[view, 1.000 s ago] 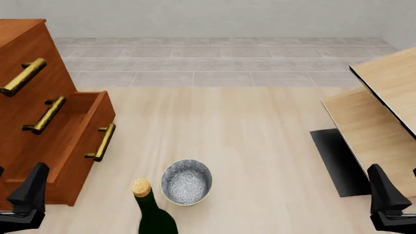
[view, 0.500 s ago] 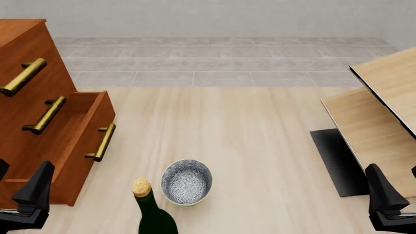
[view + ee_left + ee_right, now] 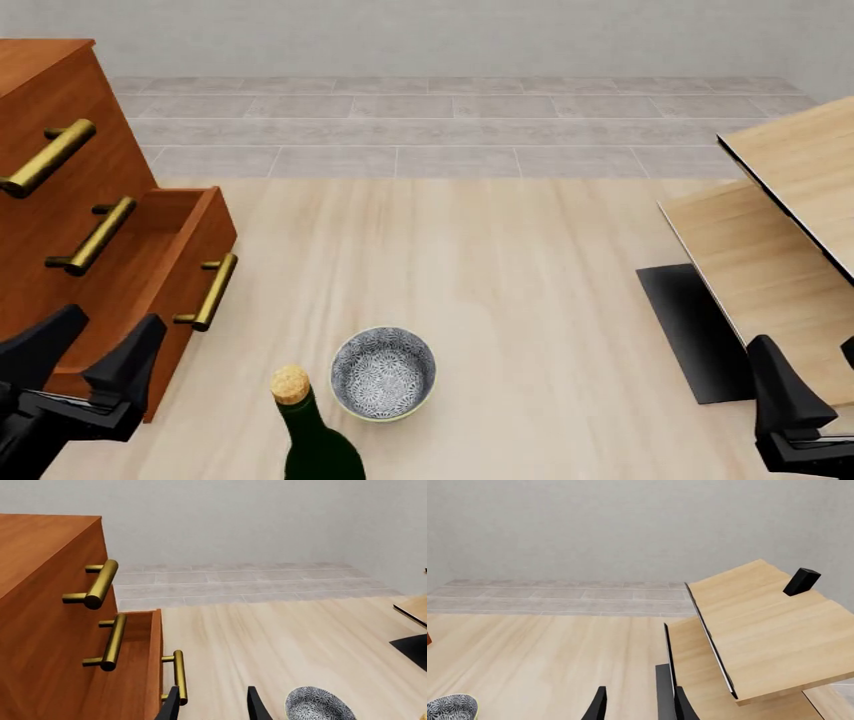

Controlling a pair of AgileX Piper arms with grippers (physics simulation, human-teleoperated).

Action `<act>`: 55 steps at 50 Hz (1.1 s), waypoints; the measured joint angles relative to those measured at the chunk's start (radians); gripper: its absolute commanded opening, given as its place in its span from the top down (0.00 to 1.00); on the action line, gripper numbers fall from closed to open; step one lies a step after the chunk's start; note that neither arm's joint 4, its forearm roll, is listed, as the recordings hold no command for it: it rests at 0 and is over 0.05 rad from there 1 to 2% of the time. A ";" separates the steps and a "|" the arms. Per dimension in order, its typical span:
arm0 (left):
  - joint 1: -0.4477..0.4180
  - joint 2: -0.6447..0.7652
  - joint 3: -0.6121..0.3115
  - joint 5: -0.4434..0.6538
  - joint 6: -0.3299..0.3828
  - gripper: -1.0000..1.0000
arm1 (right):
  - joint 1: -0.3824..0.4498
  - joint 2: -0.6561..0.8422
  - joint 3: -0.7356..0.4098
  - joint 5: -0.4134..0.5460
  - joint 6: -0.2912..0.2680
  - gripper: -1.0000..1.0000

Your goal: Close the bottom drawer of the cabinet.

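bottom drawer (image 3: 160, 290) pulled out of cabinet (image 3: 47, 130), far left | my left gripper (image 3: 83, 362) spread, near it | right gripper (image 3: 637, 702) parted | bowl (image 3: 383, 373), bottle (image 3: 315, 430) beside, right of drawer

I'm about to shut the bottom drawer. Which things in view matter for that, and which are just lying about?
Matters:
bottom drawer, pulled out
cabinet
left tool, open, nearest the drawer

Lying about:
patterned bowl
corked bottle
pale wood furniture
right tool, away from the drawer
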 measured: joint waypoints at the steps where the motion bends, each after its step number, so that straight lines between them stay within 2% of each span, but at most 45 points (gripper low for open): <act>1: -0.004 0.009 0.000 -0.007 -0.001 0.00 | 0.000 0.000 0.000 0.000 0.000 0.00; 26: -0.082 0.245 0.004 -0.180 -0.012 0.00 | 0.003 0.000 0.000 0.002 -0.006 0.00; 55: -0.126 0.527 0.022 -0.400 -0.115 0.00 | 0.002 0.002 0.000 0.000 -0.013 0.00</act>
